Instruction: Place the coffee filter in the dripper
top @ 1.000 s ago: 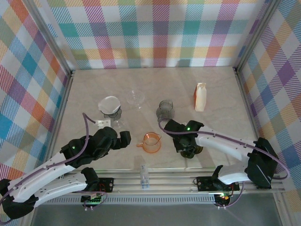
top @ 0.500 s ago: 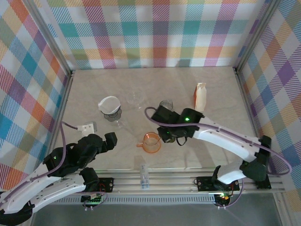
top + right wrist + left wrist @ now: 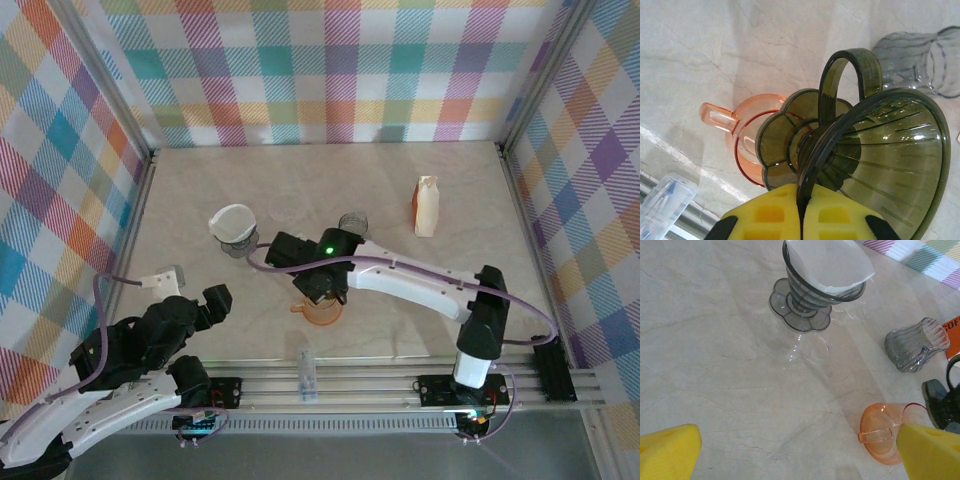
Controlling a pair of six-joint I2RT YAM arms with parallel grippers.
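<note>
Plaid walls (image 3: 340, 70) in pastel checks enclose a pale marble-patterned table (image 3: 460, 180). Toward its back left stands a grey-striped glass dripper (image 3: 810, 295) on a scalloped foot, and the white paper coffee filter (image 3: 827, 262) sits inside its cone, the paper's edge rising above the rim. The right end effector (image 3: 801, 212) is closed on the rim of a dark olive translucent dripper with a loop handle (image 3: 880, 150), which is held roughly upright. Seen from the right wrist, its scalloped base overlaps an orange translucent plastic cup with a handle (image 3: 747, 145); whether the two touch cannot be told. That cup looks empty. A grey ribbed glass vessel (image 3: 915, 342) stands upright near mid-table, and an orange-and-white carton (image 3: 427, 205) stands upright, well apart to the right. A clear plastic bottle (image 3: 306, 375) rests on the rail at the near edge. The left end effector (image 3: 800, 455) hangs wide open, holding nothing, near the table's front left.
</note>
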